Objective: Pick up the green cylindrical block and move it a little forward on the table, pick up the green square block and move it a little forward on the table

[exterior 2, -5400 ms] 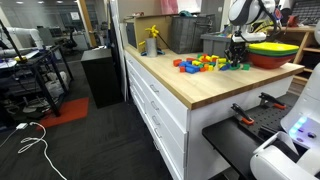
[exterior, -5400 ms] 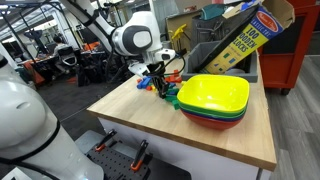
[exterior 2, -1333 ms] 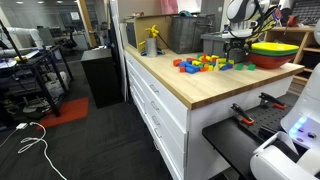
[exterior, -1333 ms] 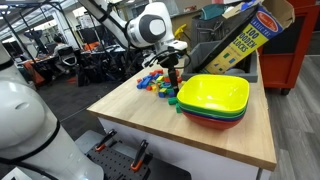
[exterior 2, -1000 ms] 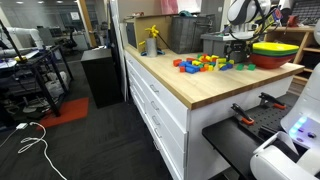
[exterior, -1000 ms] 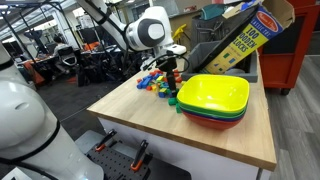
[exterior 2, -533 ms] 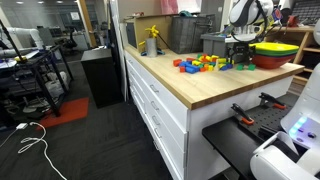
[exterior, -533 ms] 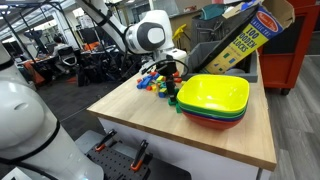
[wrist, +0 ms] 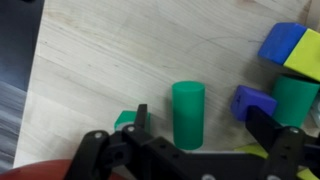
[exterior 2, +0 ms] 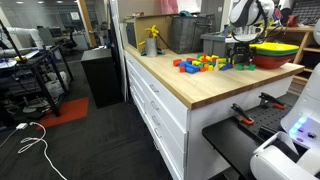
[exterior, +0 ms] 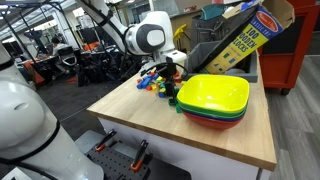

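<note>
Arm: Franka reaches over the far end of the desk [exterior: 140,125], with the gripper [exterior: 170,76] low over the block pile in both exterior views [exterior 2: 240,58].
Fingers: open and spread wide in the wrist view [wrist: 141,118], 1 on each side of the green cylindrical block, with neither touching it.
Green cylindrical block [wrist: 188,114]: on the pale wood desk [wrist: 100,50], between the 2 fingers with a clear gap on both sides. Cannot tell whether it is upright or lying.
Small green block [wrist: 124,119]: on the desk, just beside 1 finger on its outer side, partly hidden by it.
Neighbours: purple block [wrist: 253,101] just beside the other finger, a 2nd green cylinder [wrist: 296,98] past it, and a blue-and-yellow block [wrist: 291,48] further off.
Block pile [exterior 2: 203,63]: mixed colours, clustered near the gripper.
Bowls [exterior: 214,96]: a stack with yellow-green on top and green and red under it, close beside the gripper [exterior 2: 272,50].
</note>
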